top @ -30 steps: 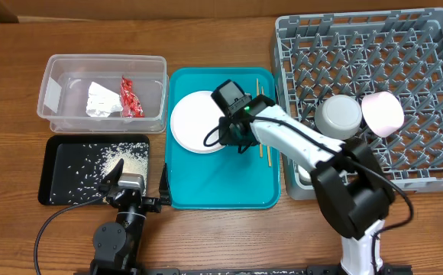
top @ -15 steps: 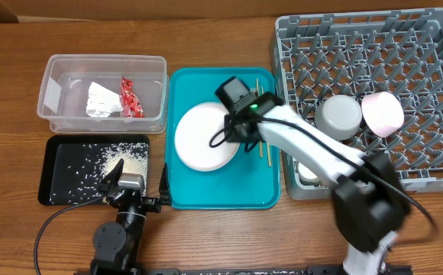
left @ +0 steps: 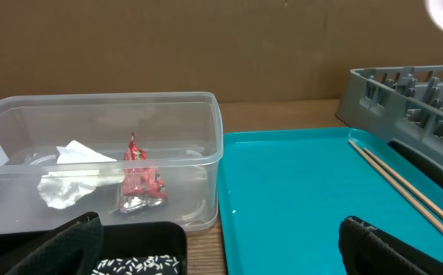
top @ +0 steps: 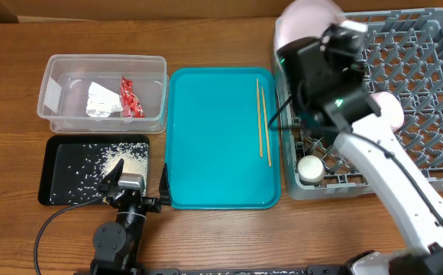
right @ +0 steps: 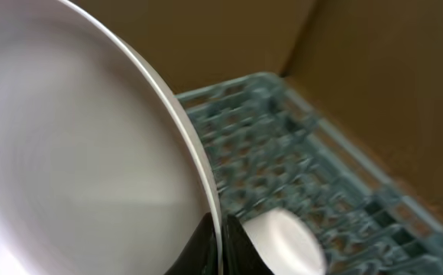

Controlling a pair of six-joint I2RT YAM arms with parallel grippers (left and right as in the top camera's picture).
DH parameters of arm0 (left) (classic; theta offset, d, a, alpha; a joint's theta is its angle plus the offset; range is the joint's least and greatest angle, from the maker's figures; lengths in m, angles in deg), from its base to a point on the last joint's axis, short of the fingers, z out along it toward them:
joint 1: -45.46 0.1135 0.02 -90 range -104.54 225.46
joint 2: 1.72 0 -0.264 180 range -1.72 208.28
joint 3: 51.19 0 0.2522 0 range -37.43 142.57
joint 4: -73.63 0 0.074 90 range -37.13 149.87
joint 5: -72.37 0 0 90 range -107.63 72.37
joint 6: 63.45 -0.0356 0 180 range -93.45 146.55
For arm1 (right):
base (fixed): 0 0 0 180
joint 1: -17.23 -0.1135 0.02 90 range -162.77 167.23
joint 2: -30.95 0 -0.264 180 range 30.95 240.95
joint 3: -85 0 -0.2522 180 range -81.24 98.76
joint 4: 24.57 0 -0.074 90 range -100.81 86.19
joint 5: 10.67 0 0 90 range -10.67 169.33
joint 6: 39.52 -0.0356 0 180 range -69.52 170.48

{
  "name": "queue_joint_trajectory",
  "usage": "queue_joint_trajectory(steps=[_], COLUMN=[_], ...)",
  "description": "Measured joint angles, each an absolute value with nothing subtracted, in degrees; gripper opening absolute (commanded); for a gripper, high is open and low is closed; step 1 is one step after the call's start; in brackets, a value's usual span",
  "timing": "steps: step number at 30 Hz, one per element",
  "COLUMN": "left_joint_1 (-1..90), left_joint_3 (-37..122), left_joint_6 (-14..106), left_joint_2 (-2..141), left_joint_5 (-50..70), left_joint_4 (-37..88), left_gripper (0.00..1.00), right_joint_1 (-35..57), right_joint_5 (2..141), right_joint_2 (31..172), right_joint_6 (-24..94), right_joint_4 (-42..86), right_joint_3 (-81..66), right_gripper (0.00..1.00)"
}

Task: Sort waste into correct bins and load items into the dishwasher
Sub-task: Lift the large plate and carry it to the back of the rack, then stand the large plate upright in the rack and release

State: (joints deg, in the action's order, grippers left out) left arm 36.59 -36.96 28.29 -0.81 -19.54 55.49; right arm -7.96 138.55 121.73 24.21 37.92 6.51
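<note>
Plate [top: 299, 20] is up in the air, tipped on edge over the grey dish rack [top: 435, 76]. The right gripper [right: 215, 248] has its jaws clamped on the rim, probably to slot it between the pegs. Left gripper [left: 221, 248] sits parked, jaws apart.

No legible text, white sticker [top: 52, 95] on the clear tub [top: 103, 58] unreadable (too small), red wrapper [top: 127, 97] print indistinct

Plate [top: 302, 23] lifted off teal tray [top: 206, 153] by R gripper [right: 210, 248], now held high over far-left corner of rack [top: 420, 46], R arm swung from tray to above rack, chopsticks [top: 261, 122] fully uncovered, cup [top: 311, 168] exposed, whitish bowl hidden behind arm.
</note>
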Motion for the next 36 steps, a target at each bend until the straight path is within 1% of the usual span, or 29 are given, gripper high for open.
queue_joint_trajectory(steps=[4, 7, 15, 19, 20, 23, 24, 25, 26, 28, 32, 34, 36], left_joint_1=[36.59, 36.59, 36.59, 36.62, 36.59, 36.59, 36.59, 36.59, 36.59, 36.59, 36.59, 36.59, 36.62], left_joint_3=[-36.96, -36.96, -36.96, -36.96, -36.96, -36.96, -36.96, -36.96, -36.96, -36.96, -36.96, -36.96, -36.96], left_joint_6=[28.31, 28.29, 28.29, 28.29, 28.29, 28.29, 28.29, 28.29, 28.29, 28.29, 28.29, 28.29, 28.31], left_joint_2=[-0.81, -0.81, -0.81, -0.81, -0.81, -0.81, -0.81, -0.81, -0.81, -0.81, -0.81, -0.81, -0.81], left_joint_5=[-19.54, -19.54, -19.54, -19.54, -19.54, -19.54, -19.54, -19.54, -19.54, -19.54, -19.54, -19.54, -19.54], left_joint_4=[55.49, 55.49, 55.49, 55.49, 55.49, 55.49, 55.51, 55.51, 55.51, 55.49, 55.51, 55.51, 55.51], left_gripper=[1.00, 1.00, 1.00, 1.00, 1.00, 1.00, 1.00, 1.00, 1.00, 1.00, 1.00, 1.00, 1.00], right_joint_1=[-4.31, -2.69, 3.17, 4.44, 4.52, 3.85, 3.43, 2.69, 1.86, -0.18, -6.25, -10.10, -14.43], right_joint_5=[142.71, 144.72, 145.81, 144.67, 143.97, 142.99, 142.88, 143.30, 143.86, 145.09, 143.73, 138.33, 128.32], right_joint_2=[124.20, 126.48, 135.46, 137.43, 137.60, 137.62, 137.62, 137.62, 137.62, 137.62, 137.27, 136.40, 135.07], right_joint_6=[25.42, 28.04, 35.21, 36.52, 36.69, 37.61, 38.27, 38.99, 39.51, 40.32, 41.09, 41.33, 41.04], right_joint_4=[35.41, 31.04, 26.32, 26.27, 26.32, 26.10, 25.95, 25.82, 25.66, 25.68, 29.71, 32.90, 35.94], right_joint_3=[6.49, 6.47, 6.47, 6.44, 6.44, 6.44, 6.44, 6.44, 6.44, 6.44, 6.44, 6.44, 6.44], right_gripper=[0.04, 0.04, 0.04, 0.04, 0.09, 0.50, 0.60, 0.69, 0.73, 0.79, 0.79, 0.75, 0.66])
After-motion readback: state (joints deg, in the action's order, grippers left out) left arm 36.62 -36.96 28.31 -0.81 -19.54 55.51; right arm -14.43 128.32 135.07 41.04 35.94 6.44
